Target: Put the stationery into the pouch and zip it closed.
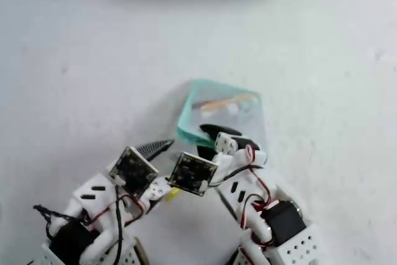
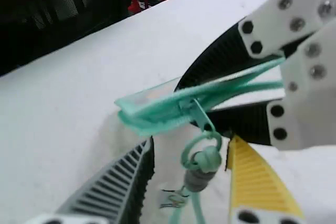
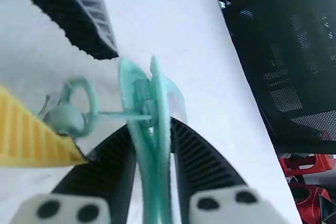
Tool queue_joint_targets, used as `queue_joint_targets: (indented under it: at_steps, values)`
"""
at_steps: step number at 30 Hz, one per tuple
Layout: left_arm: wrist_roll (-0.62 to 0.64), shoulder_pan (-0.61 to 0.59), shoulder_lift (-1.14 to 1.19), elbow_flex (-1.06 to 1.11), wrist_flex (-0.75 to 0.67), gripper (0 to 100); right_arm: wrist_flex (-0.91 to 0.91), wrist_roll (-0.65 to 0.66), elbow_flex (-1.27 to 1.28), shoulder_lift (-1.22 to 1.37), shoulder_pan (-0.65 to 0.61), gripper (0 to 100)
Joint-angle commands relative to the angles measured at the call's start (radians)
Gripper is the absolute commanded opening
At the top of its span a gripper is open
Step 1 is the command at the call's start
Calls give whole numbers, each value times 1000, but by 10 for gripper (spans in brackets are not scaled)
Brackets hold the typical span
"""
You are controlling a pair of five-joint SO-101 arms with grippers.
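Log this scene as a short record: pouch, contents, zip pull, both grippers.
pouch: teal, held up off the table
stationery: orange stick inside, seen through the clear side
zip pull: ring and bead, between the left gripper's fingers
left gripper: open, either side of the pull
right gripper: shut on the pouch's edge
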Motion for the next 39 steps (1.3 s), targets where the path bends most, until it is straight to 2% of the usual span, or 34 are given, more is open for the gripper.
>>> queue_joint_targets:
  at_steps: [1, 8, 16, 22, 29, 31, 36, 39]
  values:
    - [-15, 25, 4, -26, 5, 245, -42, -55, -32, -15, -5, 16]
    - [-14, -90, 4, -35, -9, 245, -7, -78, -117, -13, -2, 16]
    - [-21, -91, 4, -61, 18, 245, -84, -84, -118, -7, 147, 16]
    - [-23, -113, 4, -118, 43, 245, -84, -84, -121, -15, 157, 16]
    - [-26, -377, 4, -298, 66, 247, 7, -83, -121, -16, 160, 16]
    - [-72, -401, 4, -292, 37, 248, 38, -83, -123, -16, 162, 16]
    - [-181, -360, 4, -163, -26, 251, 134, -84, -178, -16, 154, 16]
    - [-284, -309, 4, -114, -17, 290, 183, -84, -230, -16, 154, 16]
